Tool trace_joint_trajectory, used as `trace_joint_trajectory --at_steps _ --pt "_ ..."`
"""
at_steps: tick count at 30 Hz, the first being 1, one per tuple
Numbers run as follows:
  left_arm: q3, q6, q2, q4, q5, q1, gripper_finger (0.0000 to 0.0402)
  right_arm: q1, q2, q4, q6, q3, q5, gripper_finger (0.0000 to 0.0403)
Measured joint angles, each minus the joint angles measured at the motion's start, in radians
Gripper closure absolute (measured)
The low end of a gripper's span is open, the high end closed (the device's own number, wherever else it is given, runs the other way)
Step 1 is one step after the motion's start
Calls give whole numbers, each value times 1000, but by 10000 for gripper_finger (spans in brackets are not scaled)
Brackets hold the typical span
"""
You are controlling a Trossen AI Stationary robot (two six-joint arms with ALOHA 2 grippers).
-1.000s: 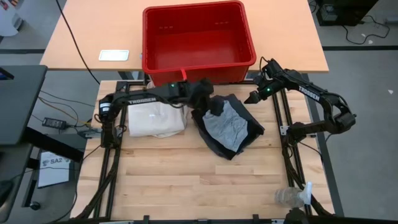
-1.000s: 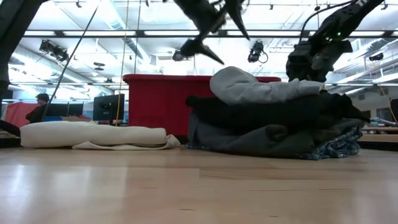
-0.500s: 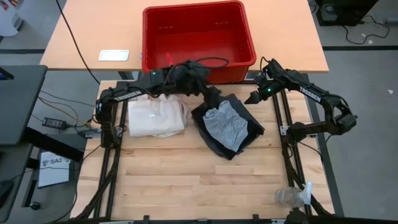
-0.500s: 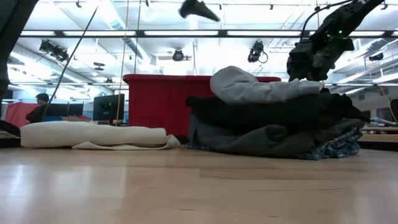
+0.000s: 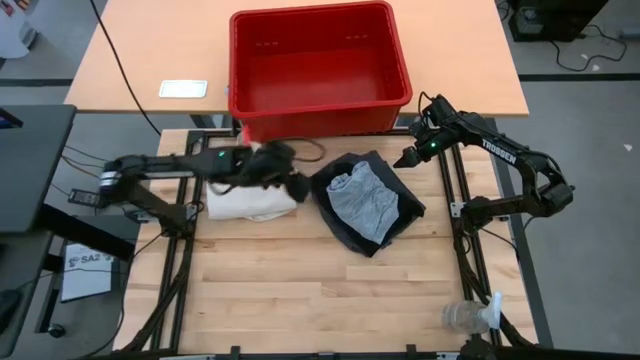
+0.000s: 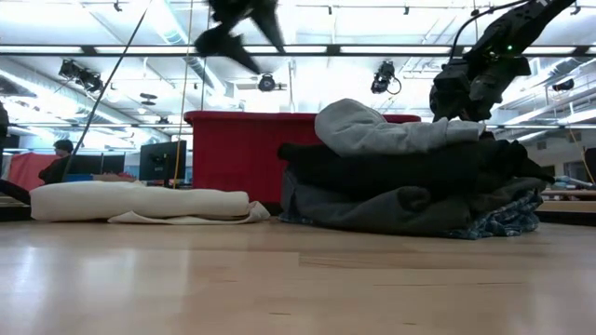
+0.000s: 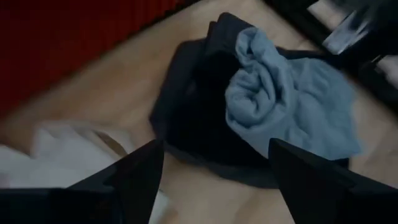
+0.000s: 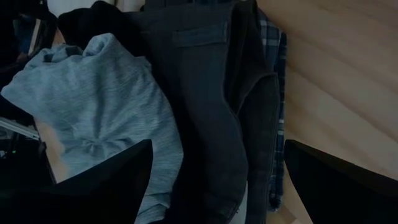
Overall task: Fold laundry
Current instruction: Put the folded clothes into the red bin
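The plaid garment point(image 8: 272, 93) lies mostly hidden under the pile; the left end effector point(image 5: 292, 182) looks blurred.

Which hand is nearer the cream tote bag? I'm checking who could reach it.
Left. The left hand hangs over the cream tote bag's edge, fingers apart and empty. The right hand waits beyond the laundry pile, close by its back right edge.

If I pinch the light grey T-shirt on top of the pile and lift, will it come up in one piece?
Probably not neatly. The light grey T-shirt lies rumpled, one end bunched into a roll, so it looks floppy and would likely unroll and drape. It seems light. It rests loose on the dark clothes, so those should mostly stay put, though a deep pinch might catch them.
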Motion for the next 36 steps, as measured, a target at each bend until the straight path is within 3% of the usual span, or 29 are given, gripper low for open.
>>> trace_joint_trajectory --at_steps 8,13,16,21,28,32,36 --pt "-595 -430 -272 567 20 -62 111 1 0 4 -2 0 -57 35" --pt "-832 -607 -182 1064 36 -149 97 20 0 -9 8 0 -111 35" --pt "-842 -584 -82 1244 33 -186 74 38 0 -31 6 0 -109 35" --pt "-781 -519 73 1260 29 -201 38 70 0 -68 5 0 -102 35" --pt "-731 -597 186 1265 28 -199 5 86 0 -130 2 0 -91 33" --pt "-729 -617 249 1288 29 -187 2 86 0 -138 -48 0 -19 28" --pt "-727 -600 324 1421 27 -154 2 85 0 -126 -127 0 61 23"
